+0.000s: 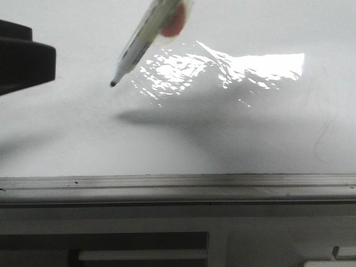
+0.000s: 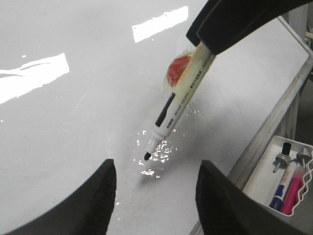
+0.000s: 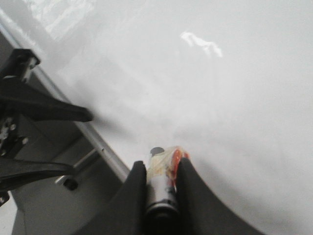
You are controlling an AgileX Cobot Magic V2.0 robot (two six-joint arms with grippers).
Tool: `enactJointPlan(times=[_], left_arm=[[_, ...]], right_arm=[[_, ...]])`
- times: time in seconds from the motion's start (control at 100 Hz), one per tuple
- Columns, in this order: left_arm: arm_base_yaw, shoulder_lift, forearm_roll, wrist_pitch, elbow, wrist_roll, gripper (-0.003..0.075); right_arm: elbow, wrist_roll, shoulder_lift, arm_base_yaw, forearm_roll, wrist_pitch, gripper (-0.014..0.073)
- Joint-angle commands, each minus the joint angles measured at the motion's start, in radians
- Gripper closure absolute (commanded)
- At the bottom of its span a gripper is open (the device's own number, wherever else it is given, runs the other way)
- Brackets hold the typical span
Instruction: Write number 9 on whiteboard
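Note:
The whiteboard (image 1: 78,139) is glossy white with bright glare. No number 9 shows on it in any view. My right gripper (image 3: 159,169) is shut on a white marker (image 2: 173,112) wrapped with tape and a red pad. The marker slants down to its black tip (image 1: 113,84), which hangs a little above the board, apart from its shadow. My left gripper (image 2: 155,196) stands open over the board with nothing between its fingers, and the marker tip (image 2: 146,156) is just beyond them. The front view shows the left gripper (image 1: 22,55) as a dark shape at the left edge.
A grey metal rail (image 1: 178,183) runs along the board's near edge. Beyond the rail, a white tray (image 2: 288,186) holds blue and pink markers. A faint grey smudge (image 1: 325,139) marks the board at the right.

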Motion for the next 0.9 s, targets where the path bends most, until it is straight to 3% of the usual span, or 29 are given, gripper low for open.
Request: enactJointPlan(times=[0.0, 0.35, 0.49, 0.59, 0.73, 0.89], left_arm=[[-0.004, -0.020, -0.035, -0.059, -0.026, -0.007, 0.0370], [-0.004, -0.020, -0.035, -0.059, -0.026, -0.007, 0.0373], [-0.004, -0.020, -0.035, -0.059, -0.026, -0.007, 0.0374], [-0.004, -0.020, -0.035, -0.059, -0.026, -0.007, 0.0373], [-0.004, -0.020, -0.035, -0.059, -0.026, -0.007, 0.0374], [-0.004, -0.020, -0.035, -0.059, -0.026, -0.007, 0.0373]], right_arm=[[-0.040, 0.010, -0.033, -0.054, -0.008, -0.057, 0.0643], [-0.137, 0.010, 0.009, -0.169, -0.012, -0.006, 0.0643], [-0.197, 0.010, 0.110, -0.169, -0.010, -0.001, 0.0643], [-0.224, 0.010, 0.173, -0.150, -0.010, 0.088, 0.0643], [-0.204, 0.010, 0.157, -0.140, -0.016, 0.153, 0.0643], [-0.243, 0.010, 0.110, -0.164, -0.047, 0.130, 0.0643]])
